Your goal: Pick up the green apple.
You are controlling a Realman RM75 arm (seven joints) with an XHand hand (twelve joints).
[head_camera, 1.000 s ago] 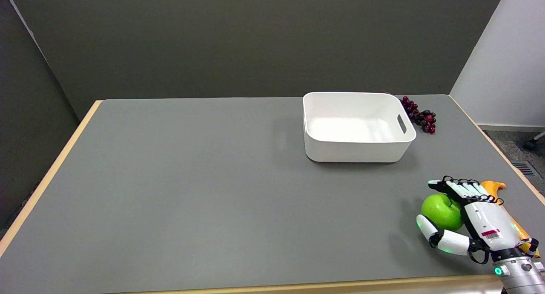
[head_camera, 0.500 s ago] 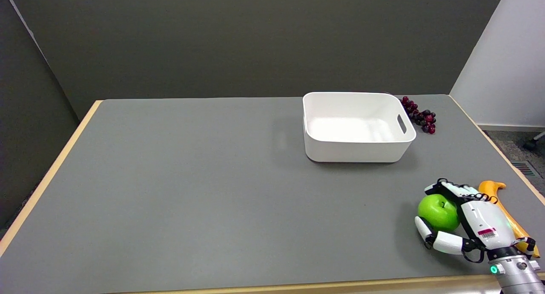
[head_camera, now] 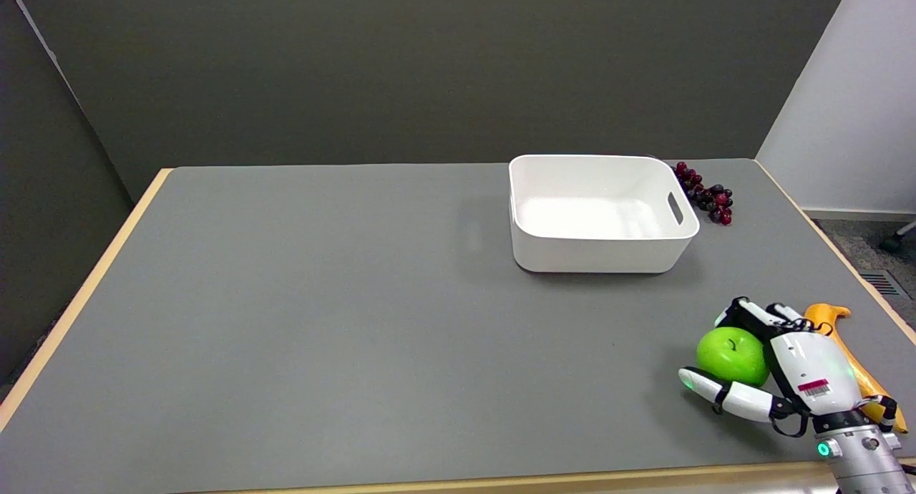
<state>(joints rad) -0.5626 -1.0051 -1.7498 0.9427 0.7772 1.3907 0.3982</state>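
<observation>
Starting at your left, the grey table runs wide with a pale wooden edge along its near and left sides. Further right, toward the far side, you have a white bin with rounded corners and a slot handle cut into its right wall. Just beside its far right corner lies a bunch of dark red grapes.

Now come to the near right corner, where your work is. The green apple sits on the table there: bright, glossy, evenly lime-coloured, round, with its stem dimple facing up and a short dark stem showing. It carries no sticker or mark that you can see.

Your right hand is cupped around the apple from its right side. The fingers curl over the far side of the fruit, and the thumb reaches out along the near side, low and a little apart from the skin. Whether the hand actually grips the apple you cannot tell.

On the back of the hand there is a small red-and-white label with a barcode; its print is too small to read. Behind the hand, at the far right, an orange-yellow banana lies on the table.
</observation>
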